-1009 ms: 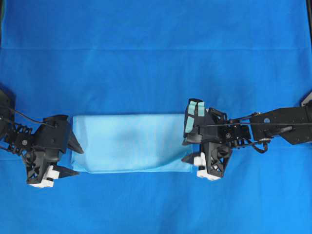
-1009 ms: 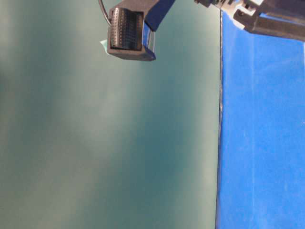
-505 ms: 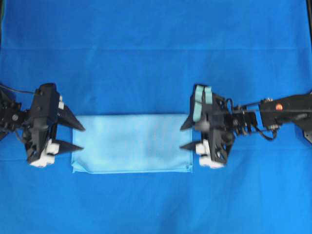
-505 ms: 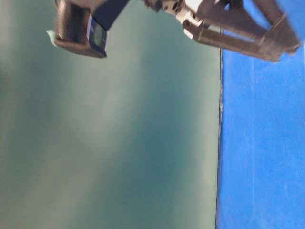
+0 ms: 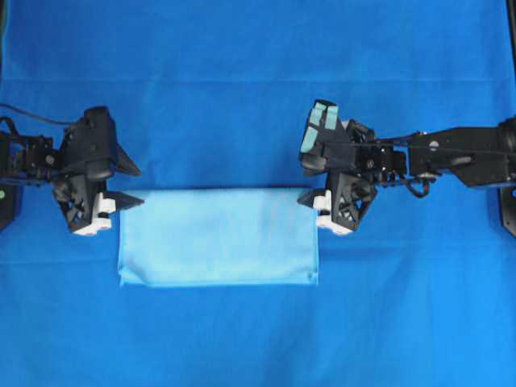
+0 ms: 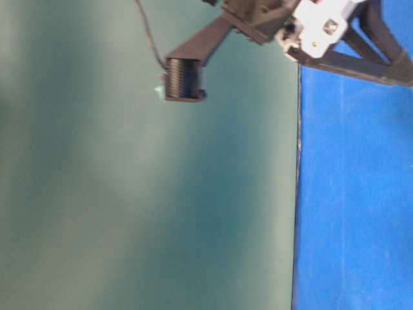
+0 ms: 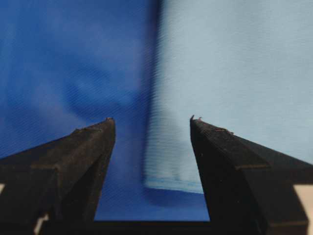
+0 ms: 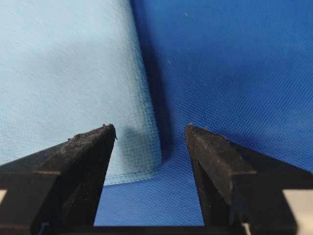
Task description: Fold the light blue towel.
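This is a robotics lab bench, a staged test setup rather than a home. A deep royal-blue background cloth (image 5: 258, 81) covers the whole work surface, two black robot arms with exposed cables reach in from opposite sides, and a plain grey-green wall panel (image 6: 129, 194) stands behind.

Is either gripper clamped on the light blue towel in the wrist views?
No: both the left gripper and right gripper stand open over corners of the light blue towel.
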`<move>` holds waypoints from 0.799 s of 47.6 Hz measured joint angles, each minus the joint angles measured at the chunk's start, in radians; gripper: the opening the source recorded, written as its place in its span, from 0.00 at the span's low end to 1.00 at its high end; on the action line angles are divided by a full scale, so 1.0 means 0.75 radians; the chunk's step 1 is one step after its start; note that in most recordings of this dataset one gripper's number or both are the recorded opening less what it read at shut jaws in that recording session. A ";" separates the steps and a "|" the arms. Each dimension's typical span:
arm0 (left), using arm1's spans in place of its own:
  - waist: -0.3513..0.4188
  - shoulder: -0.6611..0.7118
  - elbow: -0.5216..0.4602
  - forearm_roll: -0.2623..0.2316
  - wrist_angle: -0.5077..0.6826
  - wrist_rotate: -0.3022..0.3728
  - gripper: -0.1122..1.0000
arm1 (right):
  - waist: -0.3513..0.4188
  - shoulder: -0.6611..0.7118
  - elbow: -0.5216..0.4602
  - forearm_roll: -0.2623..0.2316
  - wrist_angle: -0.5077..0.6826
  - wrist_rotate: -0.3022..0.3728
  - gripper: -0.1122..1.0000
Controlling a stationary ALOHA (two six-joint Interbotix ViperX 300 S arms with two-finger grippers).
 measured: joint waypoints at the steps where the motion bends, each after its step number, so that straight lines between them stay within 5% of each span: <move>1: 0.006 0.016 0.000 0.000 -0.006 0.000 0.61 | 0.000 0.006 0.000 0.002 -0.004 0.000 0.66; 13: 0.010 0.125 -0.002 0.000 -0.029 0.000 0.42 | 0.008 0.076 -0.002 0.014 -0.031 0.012 0.61; 17: 0.012 0.149 0.000 0.000 -0.027 -0.002 0.28 | 0.014 0.088 -0.004 0.018 -0.033 0.016 0.53; 22: 0.010 0.166 -0.006 0.000 -0.027 -0.004 0.12 | 0.022 0.094 -0.006 0.018 -0.035 0.016 0.31; 26: 0.006 0.168 -0.012 0.000 -0.014 0.002 0.11 | 0.037 0.096 -0.006 0.018 -0.035 0.012 0.12; 38: 0.000 0.172 -0.022 0.000 0.000 0.002 0.11 | 0.053 0.096 -0.006 0.018 -0.035 0.020 0.12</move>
